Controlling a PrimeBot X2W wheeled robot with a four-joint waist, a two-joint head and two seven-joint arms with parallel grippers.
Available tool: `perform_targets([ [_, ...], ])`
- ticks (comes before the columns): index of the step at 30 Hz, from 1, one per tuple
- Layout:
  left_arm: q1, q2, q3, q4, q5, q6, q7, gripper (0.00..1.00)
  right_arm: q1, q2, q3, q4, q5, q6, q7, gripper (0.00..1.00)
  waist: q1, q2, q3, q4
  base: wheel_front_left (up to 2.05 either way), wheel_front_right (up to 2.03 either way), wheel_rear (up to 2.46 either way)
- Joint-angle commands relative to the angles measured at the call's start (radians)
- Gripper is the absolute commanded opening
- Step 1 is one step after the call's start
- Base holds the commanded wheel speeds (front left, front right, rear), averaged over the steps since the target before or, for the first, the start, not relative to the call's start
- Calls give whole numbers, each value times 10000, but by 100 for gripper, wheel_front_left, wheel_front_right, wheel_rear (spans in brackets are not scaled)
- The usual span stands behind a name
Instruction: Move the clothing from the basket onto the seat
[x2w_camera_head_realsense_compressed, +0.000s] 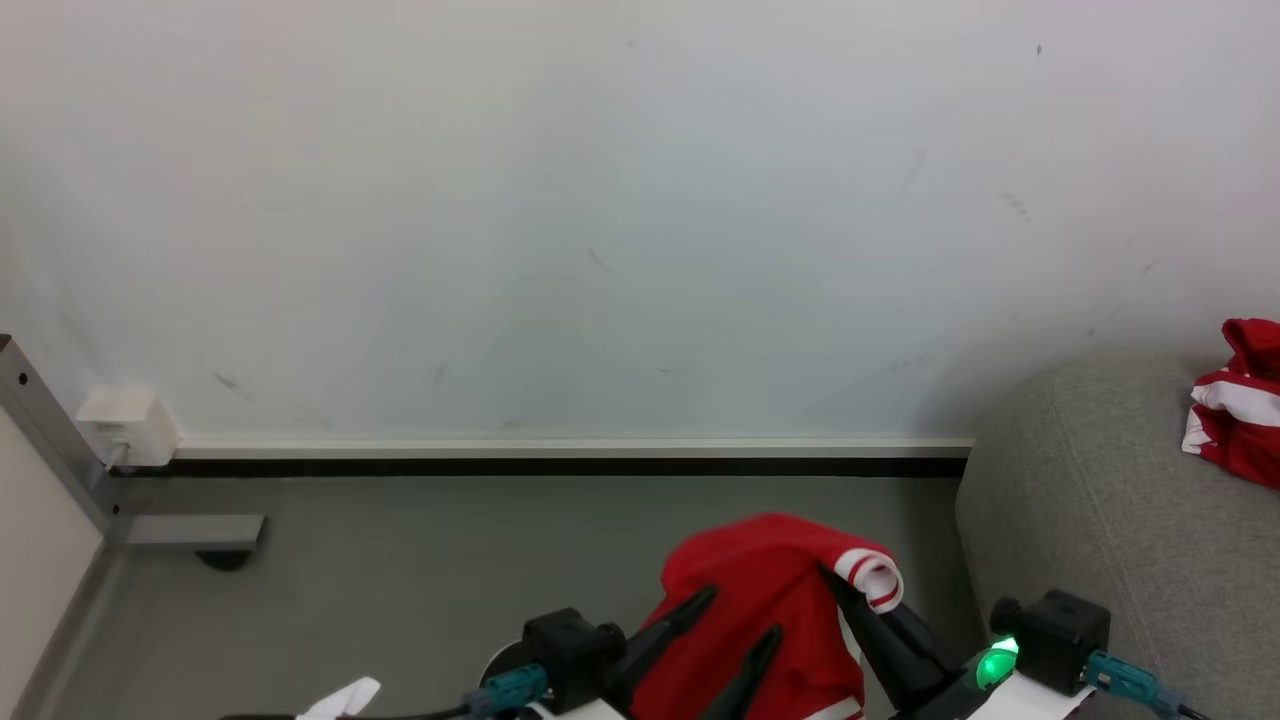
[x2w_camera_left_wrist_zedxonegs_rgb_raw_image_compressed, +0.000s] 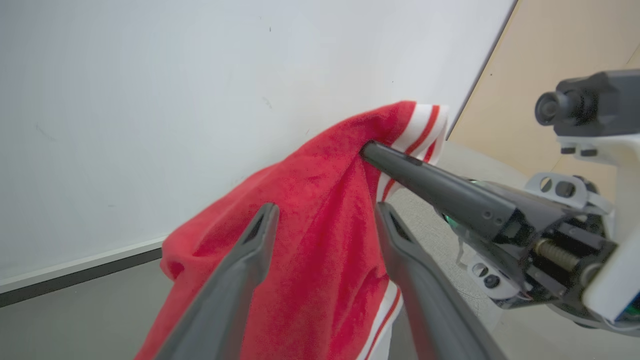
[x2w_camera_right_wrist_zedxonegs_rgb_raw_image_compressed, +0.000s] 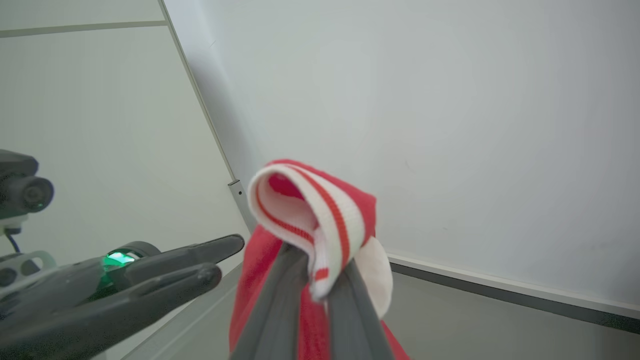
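A red garment (x2w_camera_head_realsense_compressed: 760, 590) with a white-and-red striped cuff (x2w_camera_right_wrist_zedxonegs_rgb_raw_image_compressed: 310, 210) hangs in the air over the grey floor. My right gripper (x2w_camera_head_realsense_compressed: 832, 575) is shut on it just below the cuff, and the fingers (x2w_camera_right_wrist_zedxonegs_rgb_raw_image_compressed: 285, 280) pinch the fabric. My left gripper (x2w_camera_head_realsense_compressed: 740, 613) stands open against the hanging cloth, its fingers (x2w_camera_left_wrist_zedxonegs_rgb_raw_image_compressed: 260, 235) spread apart in front of the red fabric (x2w_camera_left_wrist_zedxonegs_rgb_raw_image_compressed: 320, 235). A second red garment with white stripes (x2w_camera_head_realsense_compressed: 1235, 410) lies on the grey seat (x2w_camera_head_realsense_compressed: 1090, 530) at the right. The basket is out of view.
A white wall with a dark baseboard (x2w_camera_head_realsense_compressed: 560, 466) runs across the back. At the left stand a metal frame leg (x2w_camera_head_realsense_compressed: 55, 440) and a white wall box (x2w_camera_head_realsense_compressed: 125, 425). Grey floor (x2w_camera_head_realsense_compressed: 420, 570) stretches between the leg and the seat.
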Motion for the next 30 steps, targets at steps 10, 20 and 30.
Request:
perform_targets([
  [10,-219,75,-83,512,362,136,-353,100,385,-346,-1018,-611,-494,-23,-34,0,-1,0,-49,-545,0,0,0],
  [20,-380,128,-205,542,691,236,-617,100,292,-901,-1906,-1283,-842,-23,-35,0,-1,0,75,-1664,0,0,0],
  [30,-507,28,-331,612,732,196,-750,100,227,-1362,-2527,-1634,-962,-23,-30,0,-1,0,224,-2741,0,0,0],
])
